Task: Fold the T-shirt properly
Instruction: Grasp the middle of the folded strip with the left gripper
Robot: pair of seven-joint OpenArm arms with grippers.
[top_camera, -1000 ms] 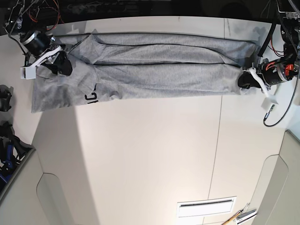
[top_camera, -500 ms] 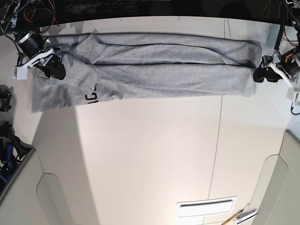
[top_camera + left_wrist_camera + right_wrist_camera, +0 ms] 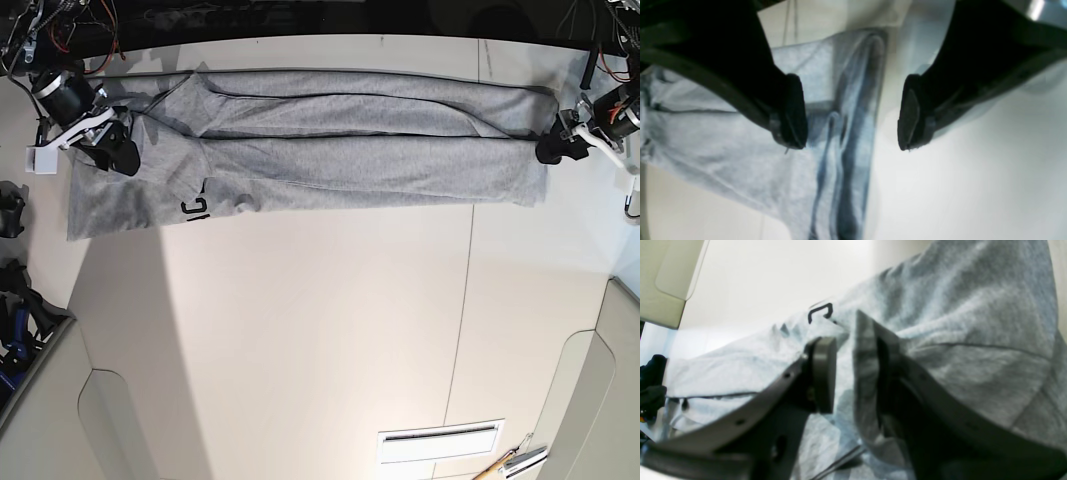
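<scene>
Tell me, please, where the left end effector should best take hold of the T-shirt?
Probably at the layered folded edge of the T-shirt nearest it, coming in from the bare table beside the cloth. The left end effector is open with that stacked edge between its fingers, so closing there should catch all layers.

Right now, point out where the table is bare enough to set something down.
Free: the wide white table below the T-shirt, down to the vent slot. Crowded: the top strip, filled by the shirt, with the right hand and left hand at its ends.
</scene>
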